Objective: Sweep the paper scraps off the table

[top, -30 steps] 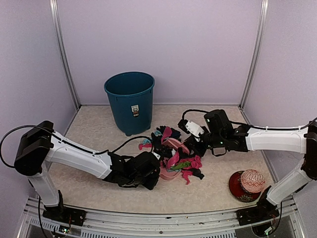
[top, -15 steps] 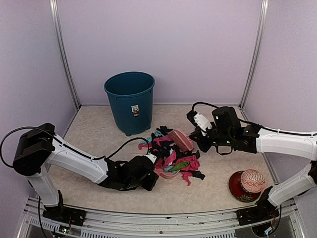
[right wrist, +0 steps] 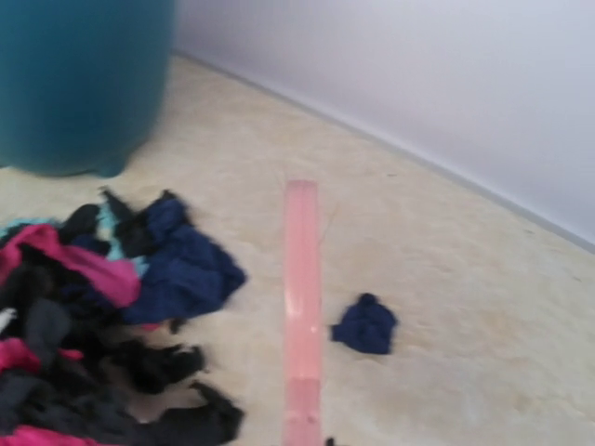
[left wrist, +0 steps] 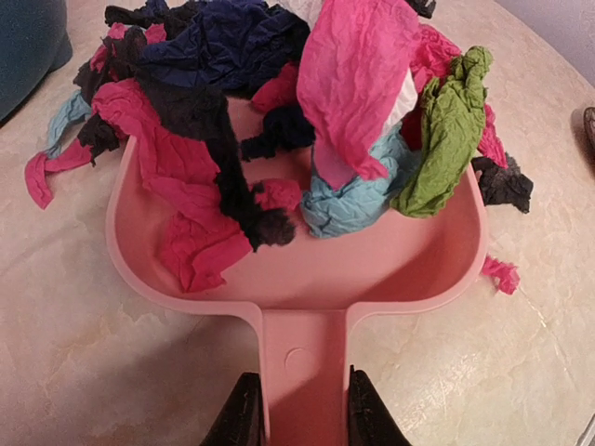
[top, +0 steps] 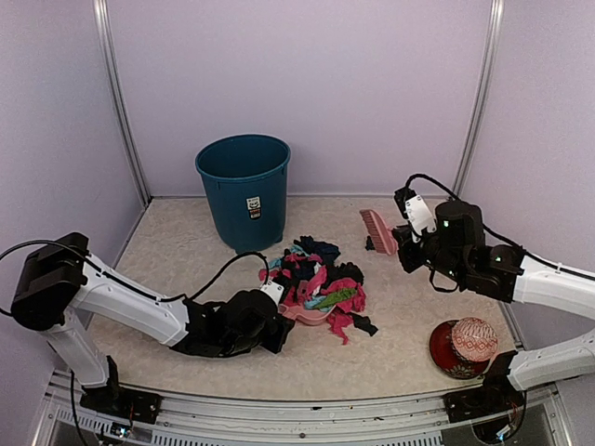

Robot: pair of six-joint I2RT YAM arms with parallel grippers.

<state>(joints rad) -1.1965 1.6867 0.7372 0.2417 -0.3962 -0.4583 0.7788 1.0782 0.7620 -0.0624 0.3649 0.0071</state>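
The paper scraps [top: 321, 279] lie heaped mid-table in pink, black, navy, green and light blue. Many of them [left wrist: 353, 139] rest inside the pale pink dustpan [left wrist: 307, 269], which sits flat on the table [top: 177, 251]. My left gripper [left wrist: 299, 418] is shut on the dustpan's handle, at the pile's near-left [top: 268, 323]. My right gripper [top: 400, 240] is shut on the pink brush [top: 376, 229], held up to the right of the pile. In the right wrist view the brush [right wrist: 302, 307] shows edge-on, with one navy scrap [right wrist: 364, 325] lying alone beside it.
A teal bin [top: 244, 190] stands behind the pile at the back left. A red patterned ball [top: 474, 339] sits in a red dish at the near right. Walls close in the table on three sides.
My right gripper has drawn the brush out of the pile, up and back to the right. My left gripper and the dustpan have stayed nearly in place, with the scraps bunched over the pan.
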